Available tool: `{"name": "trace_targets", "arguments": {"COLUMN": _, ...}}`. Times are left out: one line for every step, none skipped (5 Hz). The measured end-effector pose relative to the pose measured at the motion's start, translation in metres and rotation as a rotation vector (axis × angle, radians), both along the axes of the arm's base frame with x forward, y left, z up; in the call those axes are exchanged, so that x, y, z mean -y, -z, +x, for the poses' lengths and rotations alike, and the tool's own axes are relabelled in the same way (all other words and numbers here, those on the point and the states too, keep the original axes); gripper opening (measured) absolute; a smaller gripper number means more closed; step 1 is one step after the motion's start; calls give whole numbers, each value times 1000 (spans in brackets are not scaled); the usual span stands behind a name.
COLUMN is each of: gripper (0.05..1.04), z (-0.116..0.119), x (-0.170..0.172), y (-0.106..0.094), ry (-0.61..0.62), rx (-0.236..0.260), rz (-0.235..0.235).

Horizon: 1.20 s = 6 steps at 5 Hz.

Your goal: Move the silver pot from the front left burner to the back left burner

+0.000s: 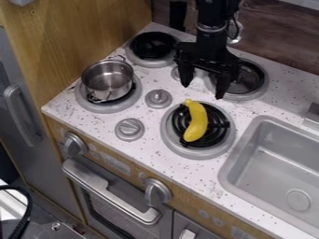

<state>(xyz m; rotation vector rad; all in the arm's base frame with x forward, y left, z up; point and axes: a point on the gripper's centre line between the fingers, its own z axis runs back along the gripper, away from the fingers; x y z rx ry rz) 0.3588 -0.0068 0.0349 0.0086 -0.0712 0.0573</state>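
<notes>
Speckled surface (193, 171), front edge on cam side of banana (197, 122); sink (280, 163) to its R, w/ narrow gap btwn sink & banana's burner (170, 143). Tool (202, 92) over surface, just behind banana, wide open, nothing held. Pot (107, 88) to banana's upper L; banana lies on burner, 2 knobs (129, 129) to its L.

A toy kitchen: burners (180, 145) at centre, a sink (229, 176) at four o'clock, an oven door (100, 184) at seven o'clock.

Fixed camera above stove (198, 130) front, angled down; sink (280, 168) at right edge.
</notes>
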Motion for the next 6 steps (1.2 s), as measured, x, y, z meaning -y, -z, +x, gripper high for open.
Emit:
{"name": "trace_targets", "arguments": {"gripper": 1000, "z": -6, "x": 0, "y": 15, "ry": -2, "rx": -46, "rz": -1}}
{"name": "trace_targets", "arguments": {"gripper": 1000, "z": -4, "x": -15, "y": 17, "ry": -36, "rx": -42, "rz": -9}}
{"name": "trace_targets", "arguments": {"gripper": 1000, "z": 7, "x": -54, "y": 20, "ry": -127, "rx": -28, "rz": 0}}
{"name": "trace_targets", "arguments": {"gripper": 1000, "z": 18, "x": -94, "y": 26, "ry": -206, "rx": -27, "rz": 26}}
{"name": "trace_targets", "arguments": {"gripper": 1000, "z": 17, "x": -132, "y": 35, "ry": -277, "rx": -64, "rz": 60}}
{"name": "trace_targets", "arguments": {"gripper": 1000, "z": 17, "x": -148, "y": 55, "ry": -309, "rx": -119, "rz": 60}}
